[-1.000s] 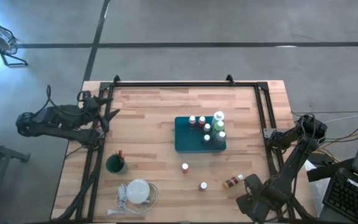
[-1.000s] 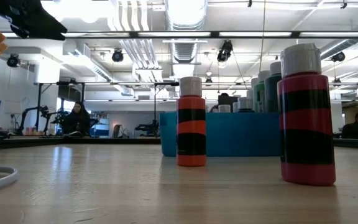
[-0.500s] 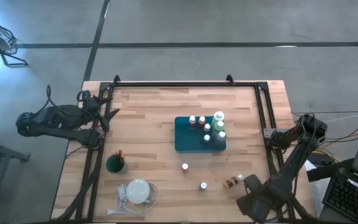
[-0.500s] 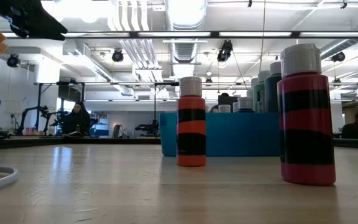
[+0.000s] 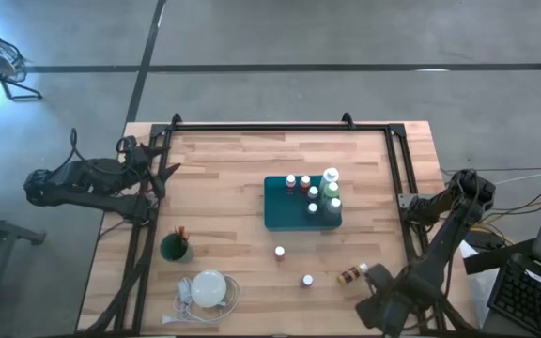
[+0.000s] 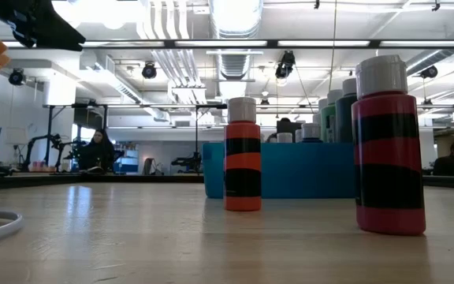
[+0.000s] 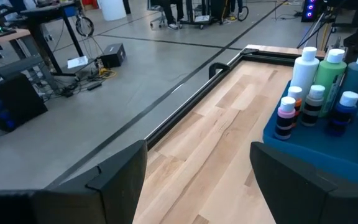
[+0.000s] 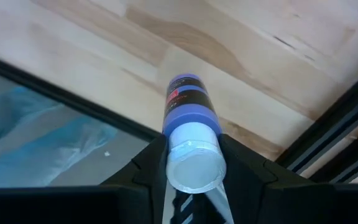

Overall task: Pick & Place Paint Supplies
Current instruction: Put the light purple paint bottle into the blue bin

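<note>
A purple paint bottle (image 8: pixel 188 106) with a white cap sits between the fingers of my right gripper (image 8: pixel 193 163), near the table's near right corner; in the high view the bottle (image 5: pixel 349 276) lies level. Two red-and-black bottles (image 6: pixel 243 162) (image 6: pixel 387 150) stand on their bases on the bare wood. Several more bottles (image 7: pixel 319 87) stand in the teal tray (image 5: pixel 285 214). Brushes stick up out of a green cup (image 5: pixel 175 248). My left gripper (image 7: pixel 197 180) is open and waits at the table's left edge (image 5: pixel 162 171). My right gripper has the purple bottle by its white cap end (image 8: pixel 194 167), pinched between the two fingers. The bottle lies along the fingers, its body pointing out past their tips. It is lifted clear of the table.
A white round disc with a cord (image 5: pixel 208 288) lies near the table's near left corner. A black rail (image 5: pixel 397 164) frames the table's far and side edges. Bare wood lies between the tray and the left rail. People sit in the room beyond the table.
</note>
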Controlling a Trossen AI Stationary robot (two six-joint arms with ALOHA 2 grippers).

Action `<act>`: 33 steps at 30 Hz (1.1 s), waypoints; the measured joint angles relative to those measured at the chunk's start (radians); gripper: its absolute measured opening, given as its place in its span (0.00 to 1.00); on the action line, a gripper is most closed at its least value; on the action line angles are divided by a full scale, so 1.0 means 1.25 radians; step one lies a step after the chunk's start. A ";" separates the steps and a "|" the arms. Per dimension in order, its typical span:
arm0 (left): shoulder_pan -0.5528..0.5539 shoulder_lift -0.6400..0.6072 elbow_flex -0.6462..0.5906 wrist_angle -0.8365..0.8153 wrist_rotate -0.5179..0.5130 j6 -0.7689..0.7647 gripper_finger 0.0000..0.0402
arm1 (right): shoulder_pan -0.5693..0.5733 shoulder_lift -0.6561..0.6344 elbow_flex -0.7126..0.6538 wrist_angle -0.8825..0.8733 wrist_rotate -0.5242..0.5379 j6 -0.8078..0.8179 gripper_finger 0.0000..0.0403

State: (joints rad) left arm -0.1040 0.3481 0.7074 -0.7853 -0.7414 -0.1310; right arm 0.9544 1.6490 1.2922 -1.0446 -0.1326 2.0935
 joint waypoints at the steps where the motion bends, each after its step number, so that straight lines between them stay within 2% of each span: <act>1: 0.000 0.000 0.000 0.000 -0.001 0.000 0.72 | -0.008 -0.003 0.005 -0.001 0.000 -0.013 0.28; 5: 0.000 0.000 0.000 0.000 -0.002 0.000 0.72 | -0.047 -0.016 0.030 -0.013 0.009 -0.083 0.28; 18: 0.000 0.000 0.000 0.000 -0.004 -0.005 0.72 | -0.243 -0.043 0.180 -0.167 0.194 -0.413 0.28; 33: 0.000 0.000 -0.001 0.036 -0.032 -0.007 0.72 | -0.630 -0.036 0.324 -0.191 0.190 -1.006 0.28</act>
State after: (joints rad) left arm -0.1043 0.3485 0.7063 -0.7407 -0.7819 -0.1394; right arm 0.1662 1.6042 1.6969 -1.2834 0.1044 0.8360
